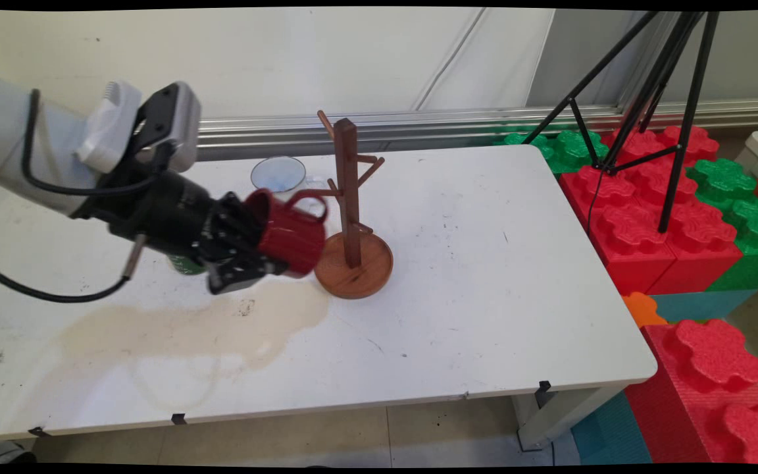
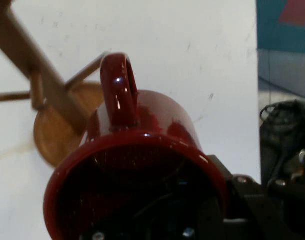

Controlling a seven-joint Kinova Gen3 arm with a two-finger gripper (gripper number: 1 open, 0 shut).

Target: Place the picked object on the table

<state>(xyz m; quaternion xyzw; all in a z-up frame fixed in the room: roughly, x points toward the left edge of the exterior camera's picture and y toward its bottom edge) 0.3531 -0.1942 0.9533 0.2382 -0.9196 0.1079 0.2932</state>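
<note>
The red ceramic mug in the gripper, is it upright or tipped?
Tipped: the red ceramic mug lies sideways in the gripper, mouth toward the hand, handle up.

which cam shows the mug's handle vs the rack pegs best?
Main view: the red mug, held on its side by the gripper, has its handle at a lower peg of the wooden mug rack. Hand view shows the handle close, the rack only partly.

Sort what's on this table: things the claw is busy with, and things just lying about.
Busy with:
claw, shut on the red mug
wooden mug tree, right beside the mug's handle

Lying about:
clear glass behind the mug
green can, mostly hidden under the arm
</note>
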